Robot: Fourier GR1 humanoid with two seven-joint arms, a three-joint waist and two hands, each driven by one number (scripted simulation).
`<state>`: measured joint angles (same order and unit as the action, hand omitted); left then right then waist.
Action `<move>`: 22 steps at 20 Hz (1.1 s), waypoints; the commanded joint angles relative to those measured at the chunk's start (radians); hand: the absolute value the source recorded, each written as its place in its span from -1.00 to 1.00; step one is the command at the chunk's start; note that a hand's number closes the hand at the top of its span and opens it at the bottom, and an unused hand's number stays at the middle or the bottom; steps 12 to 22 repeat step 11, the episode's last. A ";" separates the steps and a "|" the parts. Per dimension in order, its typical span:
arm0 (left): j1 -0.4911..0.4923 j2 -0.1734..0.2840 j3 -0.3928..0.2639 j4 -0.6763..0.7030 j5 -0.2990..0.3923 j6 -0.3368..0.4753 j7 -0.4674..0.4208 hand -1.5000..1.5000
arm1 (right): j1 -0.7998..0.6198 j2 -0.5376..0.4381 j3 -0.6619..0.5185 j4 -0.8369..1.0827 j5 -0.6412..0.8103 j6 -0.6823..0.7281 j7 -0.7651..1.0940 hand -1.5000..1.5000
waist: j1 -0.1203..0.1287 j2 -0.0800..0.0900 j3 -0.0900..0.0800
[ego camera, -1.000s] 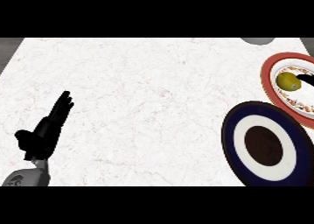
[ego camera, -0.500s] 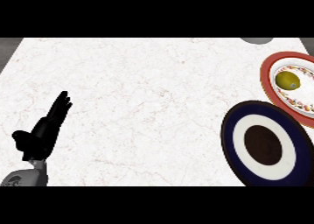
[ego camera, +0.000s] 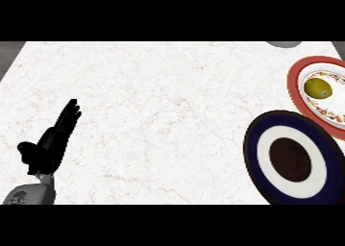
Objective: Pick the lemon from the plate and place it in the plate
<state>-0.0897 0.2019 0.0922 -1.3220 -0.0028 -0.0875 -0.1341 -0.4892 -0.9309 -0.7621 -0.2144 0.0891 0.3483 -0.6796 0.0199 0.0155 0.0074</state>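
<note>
Where the white marble counter (ego camera: 167, 110) fills the view, these are its contents, largest first.

Counter: pale stone with faint veining, running from under the left hand (ego camera: 51, 141) far out to that hand's right; a grey strip of floor shows beyond its left edge.

Dark plate: a navy-rimmed round plate (ego camera: 256, 144) with a white ring and a black centre lies well to the right of the left hand, at about its level.

Red plate: a red-rimmed round plate (ego camera: 310, 65) with a speckled white inside lies farther right and farther out than the dark plate, just beside it.

Left hand: resting at the counter's lower left, fingers straight and pointing away, grasping nothing.

Lemon: the yellow-green round lemon (ego camera: 317, 88) sits inside the red plate, far from the left hand.

Change: a second ago black fingers of the right hand showed beside the lemon at the right edge; they are gone now, and the lemon has not shifted.

Meaning: the lemon sits unheld, and I judge the right hand has backed off without it.

Right hand: out of view.

Small item: a grey rounded object (ego camera: 283, 43) sits at the counter's far edge.
</note>
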 commanded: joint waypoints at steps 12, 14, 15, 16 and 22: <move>-0.003 0.014 0.017 0.008 0.015 -0.023 -0.006 0.00 | 0.130 -0.022 0.008 0.017 0.015 0.046 -0.167 -1.00 | 0.010 0.004 0.003; -0.003 0.014 0.017 0.008 0.015 -0.023 -0.006 0.00 | 0.130 -0.022 0.008 0.017 0.015 0.046 -0.167 -1.00 | 0.010 0.004 0.003; -0.003 0.014 0.017 0.008 0.015 -0.023 -0.006 0.00 | 0.130 -0.022 0.008 0.017 0.015 0.046 -0.167 -1.00 | 0.010 0.004 0.003; -0.003 0.014 0.017 0.008 0.015 -0.023 -0.006 0.00 | 0.130 -0.022 0.008 0.017 0.015 0.046 -0.167 -1.00 | 0.010 0.004 0.003; -0.003 0.014 0.017 0.008 0.015 -0.023 -0.006 0.00 | 0.130 -0.022 0.008 0.017 0.015 0.046 -0.167 -1.00 | 0.010 0.004 0.003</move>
